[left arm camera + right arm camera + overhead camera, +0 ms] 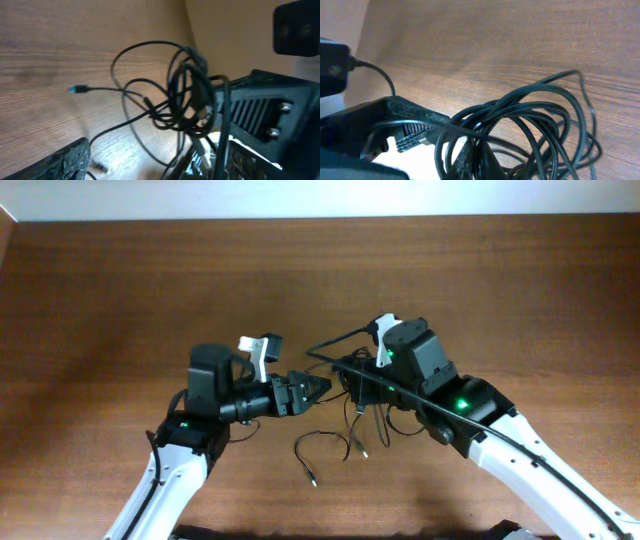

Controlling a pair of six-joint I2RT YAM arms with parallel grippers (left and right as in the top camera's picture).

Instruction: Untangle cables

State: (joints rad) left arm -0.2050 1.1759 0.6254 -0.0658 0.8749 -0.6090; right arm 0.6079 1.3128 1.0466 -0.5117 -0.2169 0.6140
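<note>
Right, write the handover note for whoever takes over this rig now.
Left gripper: open, empty, pointing at the knot from the left.
Right gripper: appears shut on the cables, which bunch at its fingers.
Position: one tangled clump between the two grippers. A few plug ends trail on the table below the clump in the overhead view.
Done: no cord is separated yet.
Left to do: pull each cord free and lay them apart.

I logged a brown wood-grain table [120, 290]; a pale strip [320, 198] ran along its far edge.
</note>
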